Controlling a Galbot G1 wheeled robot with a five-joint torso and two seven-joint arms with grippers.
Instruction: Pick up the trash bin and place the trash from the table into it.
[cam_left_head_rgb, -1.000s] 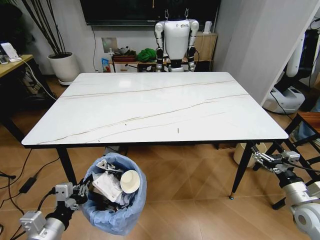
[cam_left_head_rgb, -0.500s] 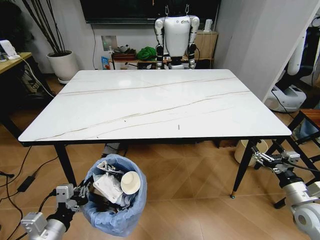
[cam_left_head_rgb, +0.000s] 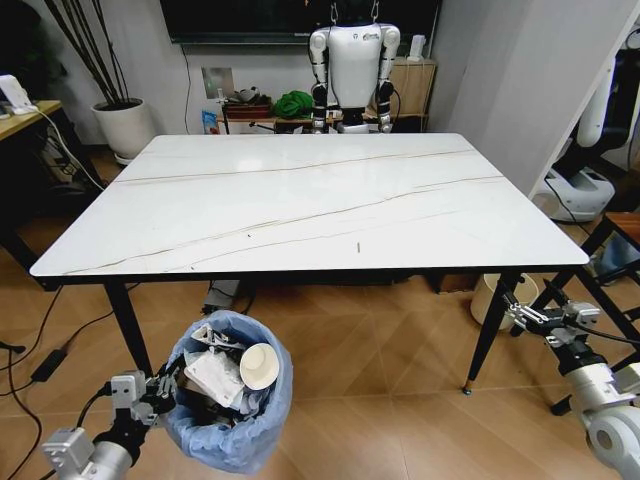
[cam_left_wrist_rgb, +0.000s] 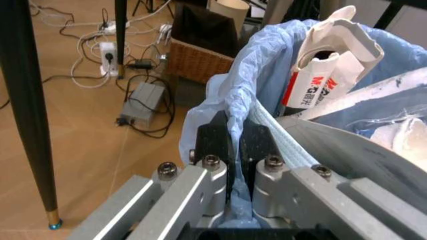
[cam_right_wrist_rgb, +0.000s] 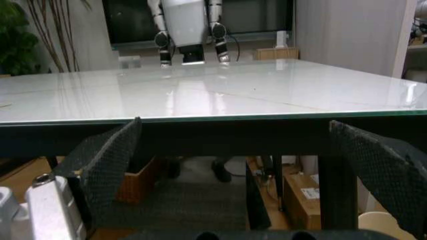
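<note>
We see our head view moved slightly closer, so the table (cam_left_head_rgb: 300, 210) takes up more of the frame while the trash bin (cam_left_head_rgb: 232, 400) and left gripper (cam_left_head_rgb: 160, 388) sit slightly lower at lower left.

Light-blue-lined trash bin (cam_left_head_rgb: 232, 430); white, grey-veined table (cam_left_head_rgb: 300, 200), seemingly black legs.

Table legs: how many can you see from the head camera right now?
2. One black leg stands at the table's near left corner beside the trash bin; another at the near right corner. The far legs are hidden.
</note>
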